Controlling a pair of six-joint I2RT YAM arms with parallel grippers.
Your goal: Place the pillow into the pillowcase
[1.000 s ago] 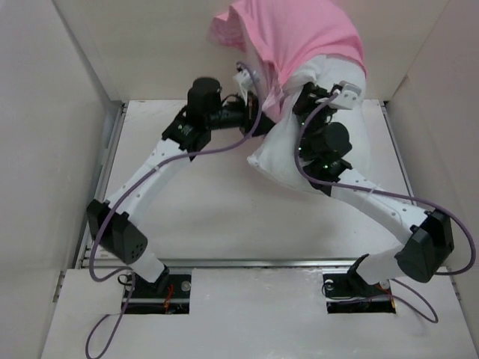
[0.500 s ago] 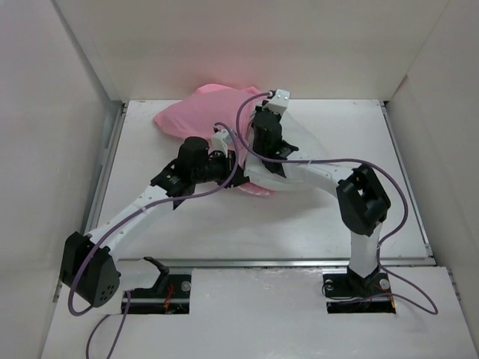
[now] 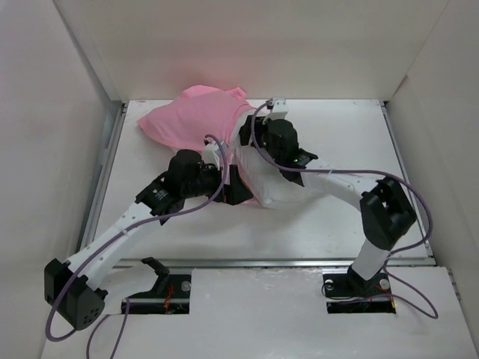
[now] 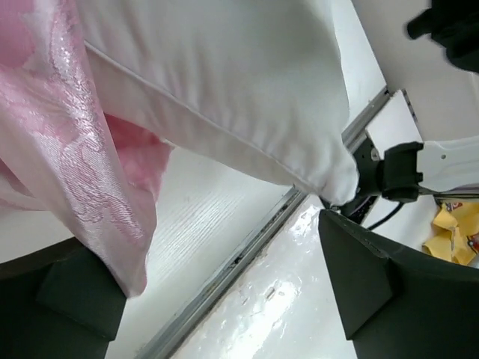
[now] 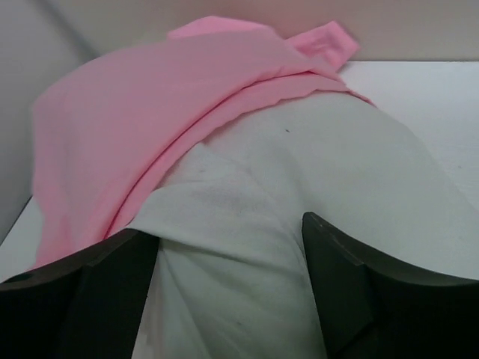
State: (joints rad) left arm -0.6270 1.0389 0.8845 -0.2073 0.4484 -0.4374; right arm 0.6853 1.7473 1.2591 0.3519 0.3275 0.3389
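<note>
Plump white rectangular fabric pillow (image 3: 266, 193) lies on flat white table (image 3: 337, 127), centre toward far side. Its far-left end sits in thin pink satin pillowcase (image 3: 191, 120), which spreads toward far-left corner. Left gripper (image 4: 217, 277) at pillow's near-left edge; right gripper (image 5: 228, 239) over pillow's far part.

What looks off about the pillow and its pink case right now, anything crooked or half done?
The pillowcase sits askew on the pillow: it covers only the far left end, bunched and wrinkled toward the back wall, and the near right part sticks out bare. Nothing looks torn or spilled.
</note>
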